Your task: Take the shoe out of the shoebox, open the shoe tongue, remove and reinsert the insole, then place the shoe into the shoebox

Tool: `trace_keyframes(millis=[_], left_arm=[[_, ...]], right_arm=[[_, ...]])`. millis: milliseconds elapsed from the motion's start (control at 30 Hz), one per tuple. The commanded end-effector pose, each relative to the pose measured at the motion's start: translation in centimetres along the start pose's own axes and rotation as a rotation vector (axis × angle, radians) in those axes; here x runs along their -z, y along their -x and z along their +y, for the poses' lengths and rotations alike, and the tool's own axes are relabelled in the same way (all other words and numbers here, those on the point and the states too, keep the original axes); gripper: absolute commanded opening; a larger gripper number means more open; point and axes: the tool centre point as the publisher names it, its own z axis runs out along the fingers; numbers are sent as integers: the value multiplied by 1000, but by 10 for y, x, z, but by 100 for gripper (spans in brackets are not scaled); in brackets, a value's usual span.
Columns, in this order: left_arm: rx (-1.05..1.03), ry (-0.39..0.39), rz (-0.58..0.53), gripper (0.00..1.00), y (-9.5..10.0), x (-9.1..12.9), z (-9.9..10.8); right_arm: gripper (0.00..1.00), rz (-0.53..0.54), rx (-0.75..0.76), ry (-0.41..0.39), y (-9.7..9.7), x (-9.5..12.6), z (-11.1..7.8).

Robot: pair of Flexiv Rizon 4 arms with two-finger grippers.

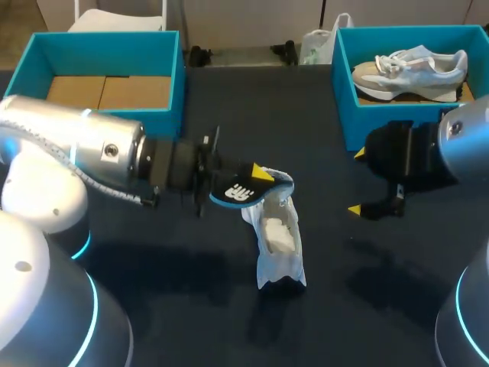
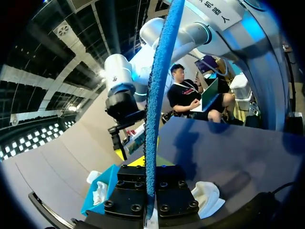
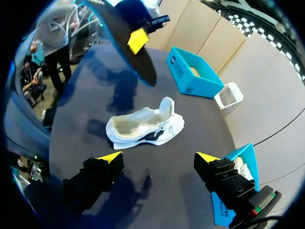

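A white shoe [image 1: 280, 241] lies on the dark table, its opening facing up and its tongue pulled back. My left gripper [image 1: 257, 180] hovers well above the table, to the left of the shoe's far end, shut on a dark insole [image 1: 235, 192] with a blue edge. In the left wrist view the insole [image 2: 159, 95] shows edge-on, rising from between the fingers, with the shoe [image 2: 208, 197] below. My right gripper [image 1: 357, 181] stands open to the right of the shoe, nothing between its fingers. In the right wrist view the shoe [image 3: 143, 126] lies ahead of that gripper [image 3: 158, 157], and the insole [image 3: 127, 36] hangs beyond it.
A teal shoebox [image 1: 342, 86] at the back right holds a second, grey-white shoe [image 1: 412, 67]. Another teal box [image 1: 179, 76] at the back left has a cardboard floor. A white bag [image 1: 317, 46] lies at the table's far edge between them.
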Motion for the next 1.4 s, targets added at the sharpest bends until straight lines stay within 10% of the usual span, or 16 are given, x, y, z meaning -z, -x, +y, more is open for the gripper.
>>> trace_keyframes(millis=[33, 733, 1400], left_arm=[[0, -1, -40, 0, -14, -13, 12], [92, -4, -70, 0, -13, -26, 48], [115, 13, -96, 0, -19, -37, 67]], right_arm=[[100, -1, 0, -1, 0, -1, 0], [100, 97, 141, 30, -30, -95, 4], [100, 113, 196, -74, -37, -132, 16]])
